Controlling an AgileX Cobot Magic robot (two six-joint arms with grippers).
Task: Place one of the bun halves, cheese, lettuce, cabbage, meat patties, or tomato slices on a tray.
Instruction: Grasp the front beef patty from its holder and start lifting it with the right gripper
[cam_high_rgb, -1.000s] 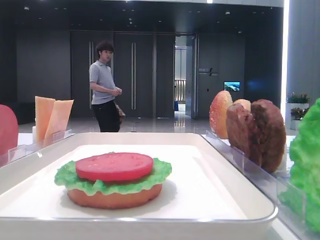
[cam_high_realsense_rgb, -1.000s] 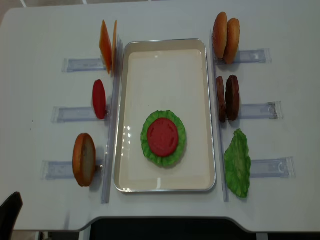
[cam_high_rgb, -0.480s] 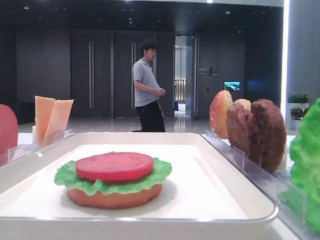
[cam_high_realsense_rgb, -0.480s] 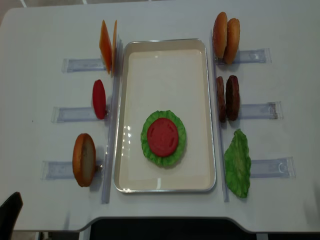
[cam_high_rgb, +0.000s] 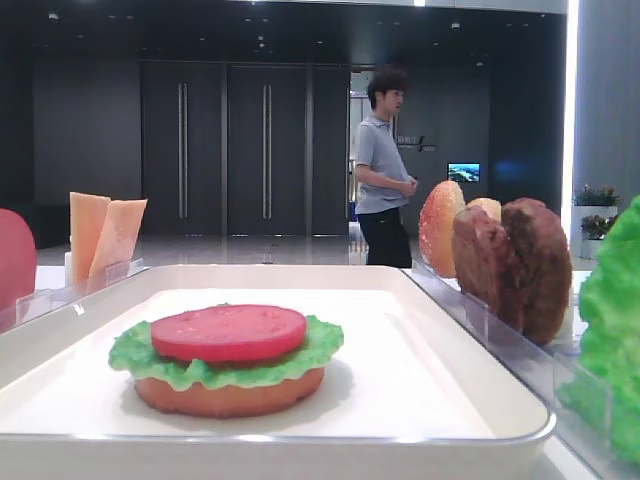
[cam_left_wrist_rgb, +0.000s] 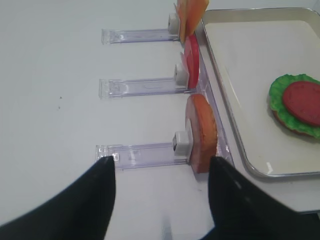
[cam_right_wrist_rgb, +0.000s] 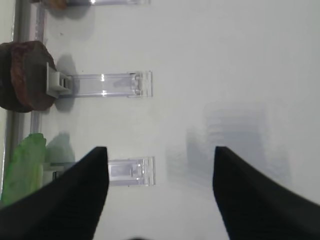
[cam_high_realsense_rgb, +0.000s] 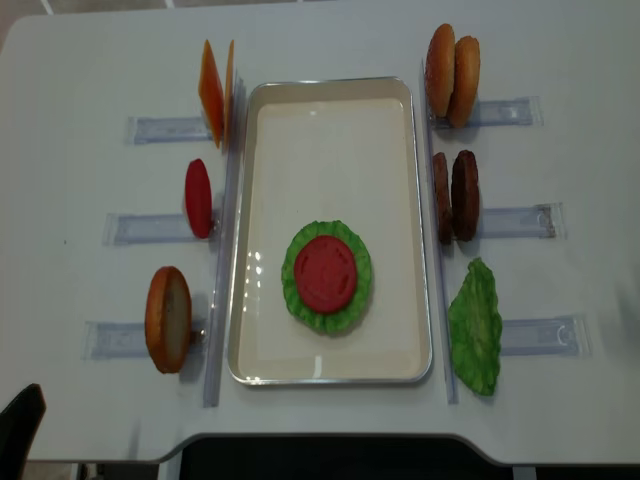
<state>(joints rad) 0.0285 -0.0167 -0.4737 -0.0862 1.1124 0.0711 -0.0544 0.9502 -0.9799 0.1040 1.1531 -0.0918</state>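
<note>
1. Tray (cam_high_realsense_rgb: 330, 120), white and rectangular with a low rim, fills the middle of the overhead view on a pale table (cam_high_realsense_rgb: 90, 60).
2. In the lower half of the tray sits a stack: a flat tan bun half (cam_high_rgb: 228, 392) at the bottom, a frilly green lettuce leaf (cam_high_realsense_rgb: 295, 290) on it, and a red tomato slice (cam_high_realsense_rgb: 325, 274) on top.
3. Left of the tray, three clear plastic racks (cam_high_realsense_rgb: 150, 228) hold items upright. Upper left: pale-orange cheese slices (cam_high_realsense_rgb: 213, 92). Middle left: a second tomato slice (cam_high_realsense_rgb: 198, 198). Lower left: another bun half (cam_high_realsense_rgb: 167, 319).
4. Right of the tray, upper right: two bun halves (cam_high_realsense_rgb: 452, 74) stand side by side. Below them are two dark brown meat patties (cam_high_realsense_rgb: 455, 196). Lower right: a second lettuce leaf (cam_high_realsense_rgb: 474, 326) leans in its rack.
5. The left gripper (cam_left_wrist_rgb: 160, 172) appears at the bottom of its wrist view with dark fingers spread wide and nothing between them, hovering near the lower-left bun half.
6. The right gripper (cam_right_wrist_rgb: 160, 165) appears at the bottom of its wrist view, fingers likewise wide apart and empty, over bare table right of the patties and lettuce.
7. In the low side view, a person (cam_high_rgb: 383, 180) in a grey shirt stands in the dark background, right of centre.
</note>
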